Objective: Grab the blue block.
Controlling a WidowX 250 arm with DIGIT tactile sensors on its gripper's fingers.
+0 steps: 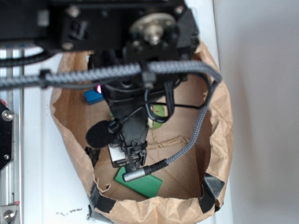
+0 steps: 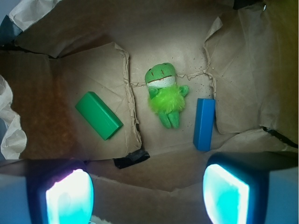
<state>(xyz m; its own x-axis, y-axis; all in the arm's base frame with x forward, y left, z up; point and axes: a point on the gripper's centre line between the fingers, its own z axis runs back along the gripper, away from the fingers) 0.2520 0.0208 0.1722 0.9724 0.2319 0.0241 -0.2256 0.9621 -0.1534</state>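
The blue block (image 2: 204,124) lies flat on the brown paper floor of the bag, just right of the green plush toy (image 2: 164,93). In the exterior view only one end of the blue block (image 1: 93,97) shows, left of the arm. My gripper (image 2: 147,196) hangs above the bag, open, its two glowing pads (image 2: 70,198) wide apart with nothing between them. The blue block sits just beyond the right pad, apart from it. In the exterior view the arm partly hides the gripper.
A flat green rectangular block (image 2: 98,115) lies left of the toy, and shows as the green block (image 1: 139,183) near the bag's front. The brown paper bag's walls (image 1: 219,130) rise all round. Black tape (image 2: 131,159) patches the bag floor.
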